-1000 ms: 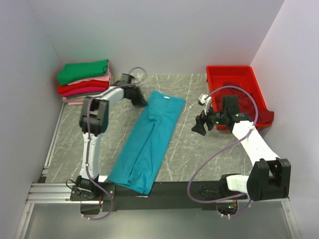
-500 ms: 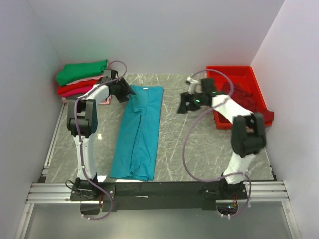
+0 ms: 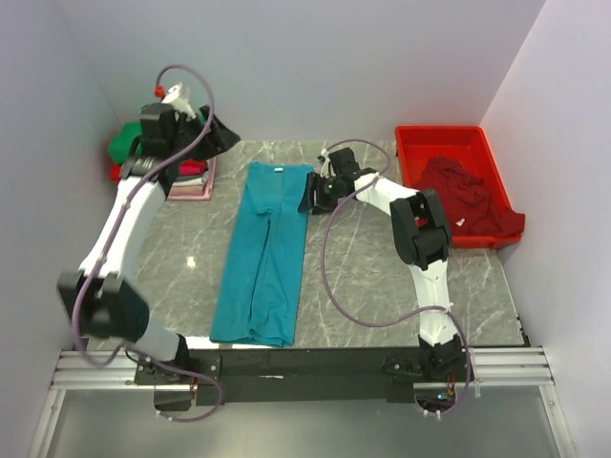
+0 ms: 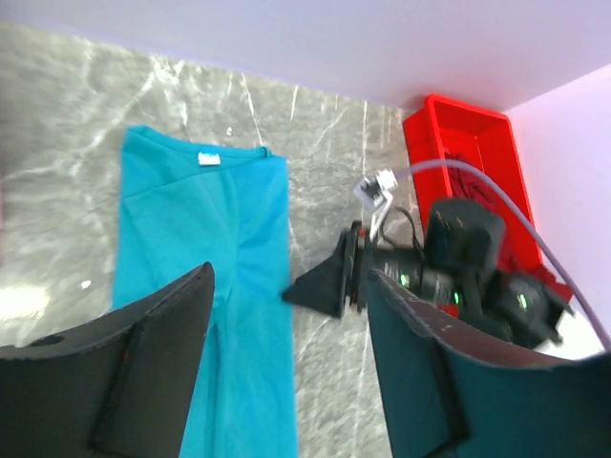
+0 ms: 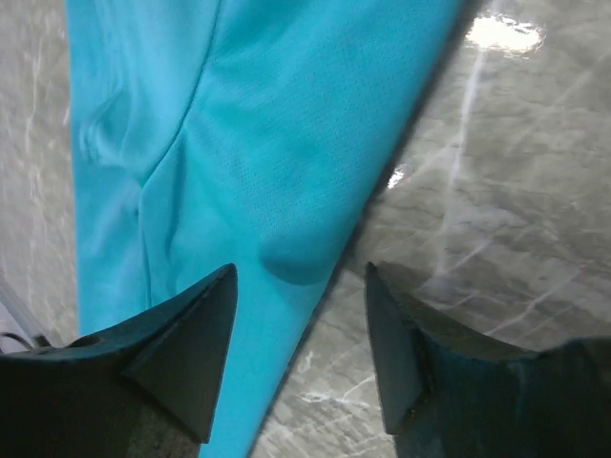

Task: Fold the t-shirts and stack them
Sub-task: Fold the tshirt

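The task looks to be somewhere in its middle. At the far left corner of the counter (image 3: pixel 382 286) a stack of folded shirts is already built, with a green shirt (image 3: pixel 122 145) on top, a red shirt (image 3: pixel 117 173) under it and a pink shirt (image 3: pixel 194 188) showing at the bottom; the left arm hides much of the pile, so I cannot tell how many layers it has. The teal-blue t-shirt (image 3: pixel 263 258) lies flat in the centre of the counter as a long narrow strip, collar toward the back wall and hem toward the arm bases, its sides apparently folded in lengthwise but not yet folded across. The dark maroon shirt (image 3: pixel 468 196) sits crumpled in the red plastic tray (image 3: pixel 439 132) at the right, untouched by either arm. The left gripper (image 4: pixel 289 273) hangs raised near the stack, its fingers (image 4: pixel 153 363) spread wide with nothing between them. The right gripper (image 5: pixel 301 271) is low at the teal-blue shirt's right edge, near the collar end, fingers (image 5: pixel 181 343) spread and straddling the cloth's border without pinching it. What remains, by my reading: fold the teal strip crosswise and carry it to the stack, then do the maroon one.
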`<state>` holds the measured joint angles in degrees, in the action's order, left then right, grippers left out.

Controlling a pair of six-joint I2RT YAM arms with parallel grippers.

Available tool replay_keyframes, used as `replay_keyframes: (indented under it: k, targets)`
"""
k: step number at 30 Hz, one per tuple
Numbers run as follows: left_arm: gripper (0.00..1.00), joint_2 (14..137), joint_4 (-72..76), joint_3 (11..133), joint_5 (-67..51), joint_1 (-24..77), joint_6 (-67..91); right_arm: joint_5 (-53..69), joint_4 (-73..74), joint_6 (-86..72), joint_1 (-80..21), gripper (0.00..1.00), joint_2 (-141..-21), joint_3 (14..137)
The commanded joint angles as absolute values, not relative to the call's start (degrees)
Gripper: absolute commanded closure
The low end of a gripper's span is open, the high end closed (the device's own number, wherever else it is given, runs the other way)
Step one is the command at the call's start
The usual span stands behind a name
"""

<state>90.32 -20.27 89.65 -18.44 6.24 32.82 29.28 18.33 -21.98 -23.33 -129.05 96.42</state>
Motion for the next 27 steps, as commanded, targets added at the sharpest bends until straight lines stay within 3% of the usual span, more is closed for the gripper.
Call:
replay_keyframes:
  k: [1,6,9,11,12,13,24,26,27]
  targets:
    - [0.28,80.53,-21.36,81.25,-13.38,5.8,27.69,27.06,18.81,-26.1,-22.85,0.38,-131.3,98.87]
    - [0.13,62.63,-21.27,69.8,-10.02,4.84,26.46,31.9,20.57,-27.42,-22.76,0.51,-135.52,102.04]
    - [0.07,54.79,-22.58,63.22,-11.07,4.05,25.93,34.88,21.09,-27.77,-22.15,0.71,-137.28,103.97]
    - [0.06,52.13,-24.16,61.71,-13.6,3.96,25.67,37.07,22.41,-27.51,-21.01,0.83,-137.98,106.51]
    - [0.07,50.29,-25.74,60.39,-14.75,3.87,25.23,37.35,22.93,-27.16,-20.57,0.97,-138.51,107.48]
    - [0.07,49.49,-26.1,59.77,-15.9,3.87,25.05,37.44,24.24,-26.55,-19.26,1.0,-138.78,109.32]
    - [0.06,45.26,-18.82,52.66,-33.99,4.22,15.39,36.57,39.1,-19.0,-9.59,0.97,-146.5,131.56]
    - [0.06,45.26,-13.99,51.42,-34.63,4.66,14.68,37.08,42.88,-13.65,-8.79,0.81,-147.48,135.69]
    - [0.05,45.61,-13.02,50.63,-34.02,6.05,13.63,38.05,43.93,-11.1,-8.18,0.56,-147.13,136.23]
